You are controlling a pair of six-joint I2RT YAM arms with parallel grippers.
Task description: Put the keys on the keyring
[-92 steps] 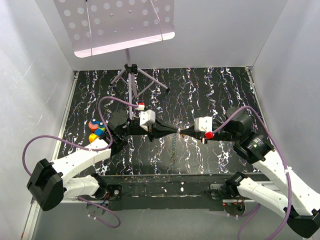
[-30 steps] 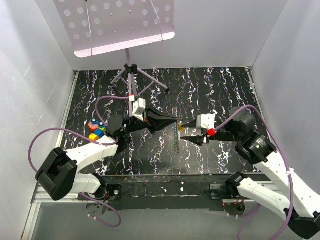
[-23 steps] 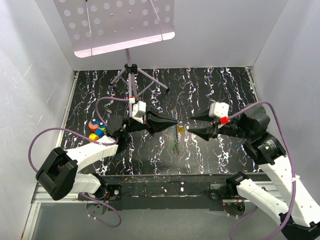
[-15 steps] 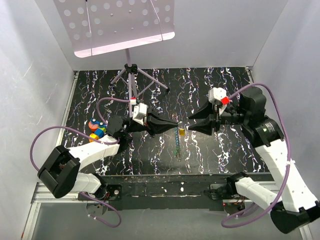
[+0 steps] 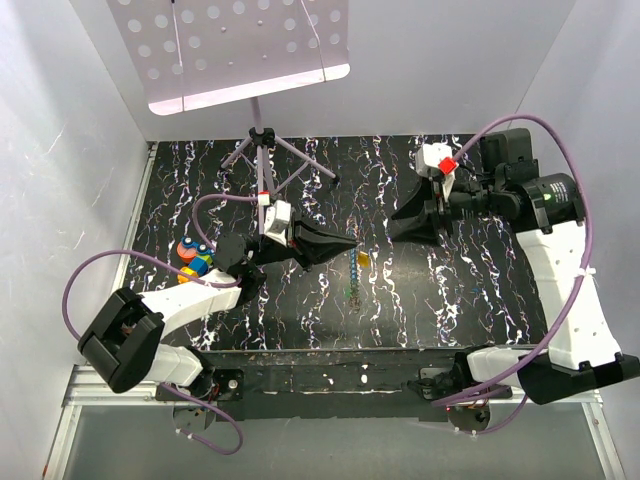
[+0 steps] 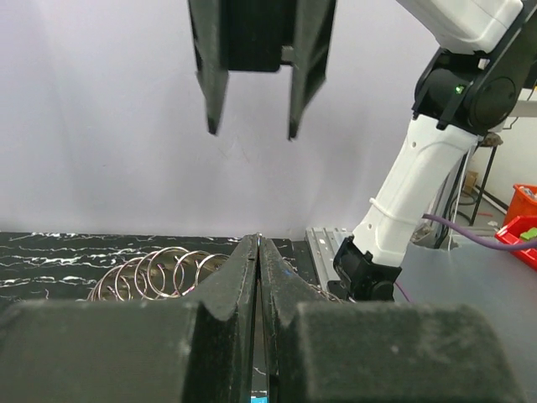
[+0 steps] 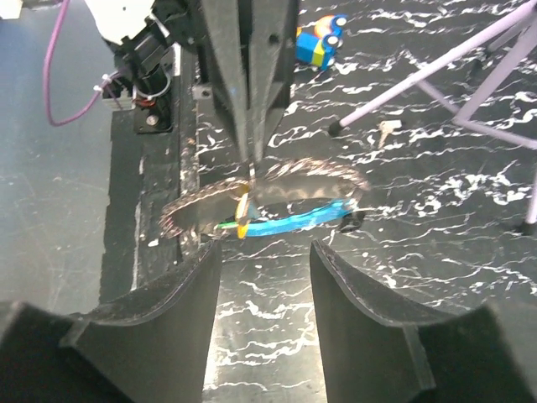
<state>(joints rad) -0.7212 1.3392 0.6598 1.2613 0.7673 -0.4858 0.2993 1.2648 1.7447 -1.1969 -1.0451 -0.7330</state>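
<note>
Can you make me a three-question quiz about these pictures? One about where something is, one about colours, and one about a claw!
1. Where on the black marbled table is the little pile of coloured plastic toys?
A) far right corner
B) near the left edge
C) dead centre

2. What colours are the long strip and the small tag by the coiled metal keyring?
A) blue and yellow
B) red and green
C) both white

3. How is the right claw?
A) shut on a key
B) shut on nothing
C) open

Answers:
1 B, the toys sit at its left side.
2 A, the strip is blue and the tag is yellow.
3 C, its fingers stand apart, holding nothing.
</note>
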